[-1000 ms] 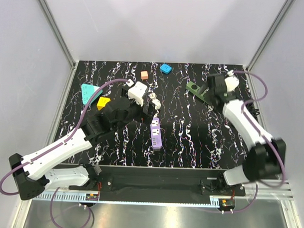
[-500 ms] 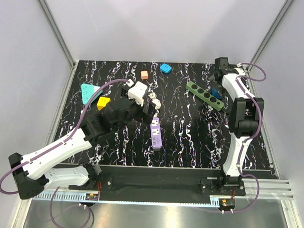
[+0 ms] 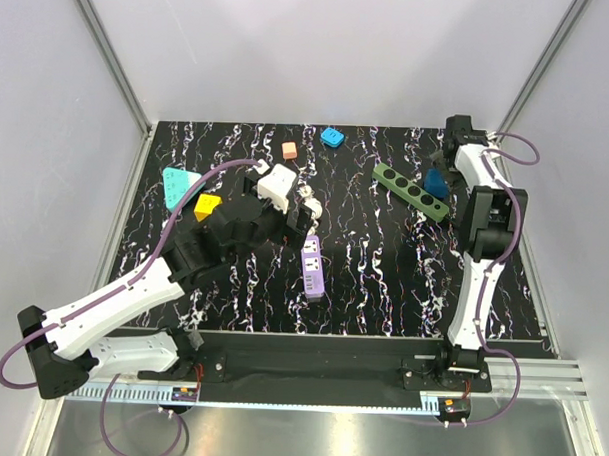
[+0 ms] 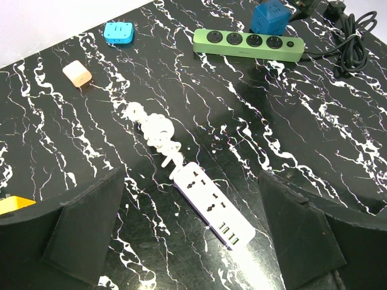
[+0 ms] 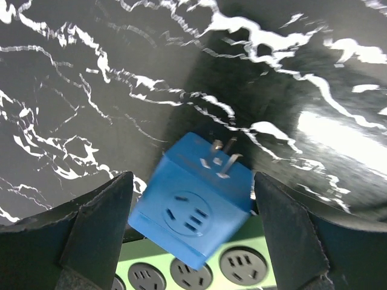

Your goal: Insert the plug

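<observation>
**A:** How far along are you with the plug?

**B:** Barely begun, I'd say. The blue cube plug (image 5: 193, 205) is not in the green power strip (image 3: 411, 192). It is just behind the strip's right end, a little tilted, right up against the far edge. I can't tell whether it rests on the table or is lifted.

**A:** Which way do its pins point?

**B:** The prongs (image 5: 221, 158) stick out of the face turned away from the strip, so none of them meets a socket (image 5: 242, 264). Every socket I can see on that strip has nothing in it.

**A:** And your claws?

**B:** My right claw (image 5: 190, 175) is at the cube. Its fingers are spread wide, one on each side and very close to the cube's faces. I cannot tell whether they pinch it or only flank it. My left claw (image 4: 190, 176) is wide apart with nothing in it. It is well away from the green strip, hanging over a pale strip (image 4: 214, 202) that has a curly white cord.

**A:** So what's left?

**B:** Nearly all of it, as I judge it. I need a sure hold on the cube, then to turn it until the prongs face the green strip. After that I line them up with a socket and press it home.
</observation>
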Tool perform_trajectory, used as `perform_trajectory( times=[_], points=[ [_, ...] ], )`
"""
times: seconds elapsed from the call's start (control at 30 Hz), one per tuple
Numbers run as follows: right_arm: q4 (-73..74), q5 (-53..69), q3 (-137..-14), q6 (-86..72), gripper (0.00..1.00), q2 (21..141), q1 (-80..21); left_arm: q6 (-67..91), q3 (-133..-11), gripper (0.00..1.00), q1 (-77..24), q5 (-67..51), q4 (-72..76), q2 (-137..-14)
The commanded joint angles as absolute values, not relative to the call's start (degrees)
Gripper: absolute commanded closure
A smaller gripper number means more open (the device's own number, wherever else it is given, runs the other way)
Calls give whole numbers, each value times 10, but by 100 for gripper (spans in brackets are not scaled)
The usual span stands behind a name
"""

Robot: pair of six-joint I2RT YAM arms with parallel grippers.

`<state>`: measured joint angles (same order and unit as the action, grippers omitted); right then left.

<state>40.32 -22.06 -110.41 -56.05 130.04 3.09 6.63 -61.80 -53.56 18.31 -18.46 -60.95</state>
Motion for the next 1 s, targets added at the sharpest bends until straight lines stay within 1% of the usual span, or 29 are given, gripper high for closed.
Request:
perform_trajectory(
  times=[0.0, 0.13, 0.23, 0.27, 0.3, 0.37, 0.4, 0.43, 0.47, 0.5, 0.6, 0.67, 0.73, 0.83, 0.97],
  points=[
    [409, -192, -1144, -546, 13, 1324, 30, 57, -642, 1, -539, 196, -170, -606],
    [409, -162, -1162, -536, 13, 1336, 30, 56, -642, 1, -539, 195, -170, -605],
    [408, -160, -1164, -525, 15, 1335, 30, 56, -643, 1, -539, 195, -170, -605],
    [403, -158, -1166, -515, 23, 1335, 30, 55, -642, 1, -539, 196, -170, -606],
    [401, -155, -1172, -504, 28, 1334, 30, 54, -642, 1, -539, 196, -169, -605],
    [392, -148, -1179, -459, 36, 1332, 30, 54, -642, 1, -539, 200, -168, -606],
    [380, -141, -1186, -442, 48, 1325, 30, 54, -642, 1, -539, 200, -169, -608],
    [373, -137, -1187, -406, 53, 1320, 30, 54, -642, 1, -539, 200, -169, -609],
    [364, -133, -1188, -387, 55, 1314, 30, 55, -642, 1, -539, 200, -169, -609],
    [349, -120, -1188, -368, 61, 1302, 30, 57, -642, 1, -540, 200, -169, -610],
    [336, -105, -1190, -312, 66, 1283, 30, 58, -642, 1, -540, 197, -170, -611],
    [335, -103, -1190, -291, 66, 1276, 30, 59, -642, 1, -540, 199, -169, -611],
    [335, -100, -1187, -277, 68, 1268, 30, 59, -641, 1, -540, 200, -170, -613],
    [336, -92, -1174, -263, 78, 1261, 30, 59, -641, 1, -540, 200, -169, -613],
    [333, -84, -1155, -253, 83, 1252, 30, 58, -641, 1, -541, 204, -170, -618]
  ],
)
